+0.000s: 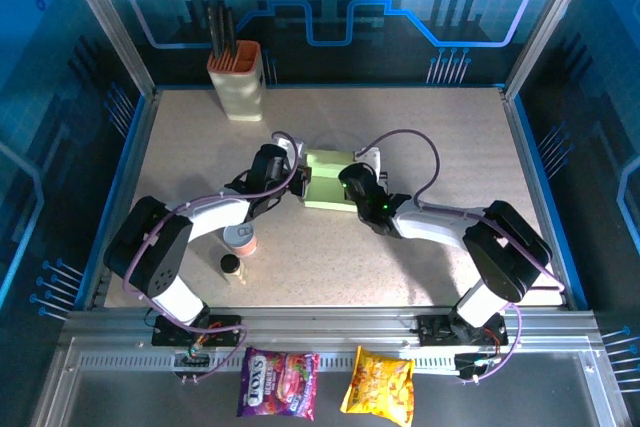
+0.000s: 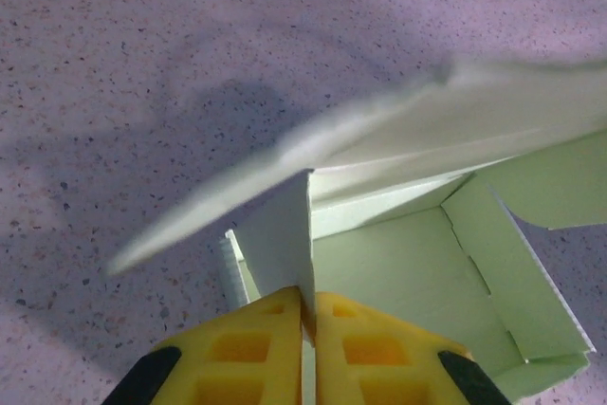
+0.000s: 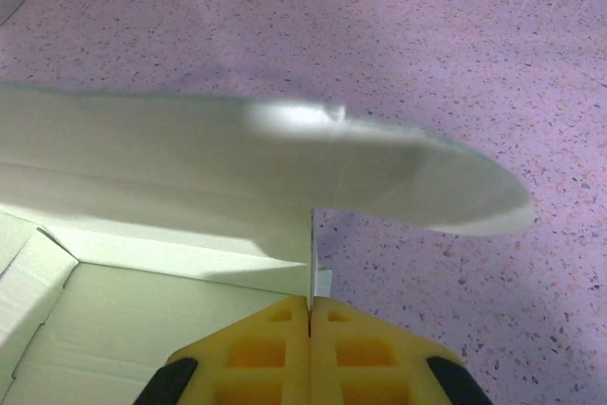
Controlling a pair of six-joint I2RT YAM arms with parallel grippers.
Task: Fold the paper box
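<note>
Two opposite walls of the paper box (image 1: 328, 179) are pinched at once. The left tool (image 2: 305, 305) is pressed together on an upright wall at the box's left side; the right tool (image 3: 310, 305) is clamped likewise on a thin wall at its right side. The box is set on the desk (image 1: 450, 137), just above frame centre, directly between both tools, neither arm nearer. Its long axis cannot be made out. A raised, blurred flap (image 3: 285, 158) is seen over the open cavity.
</note>
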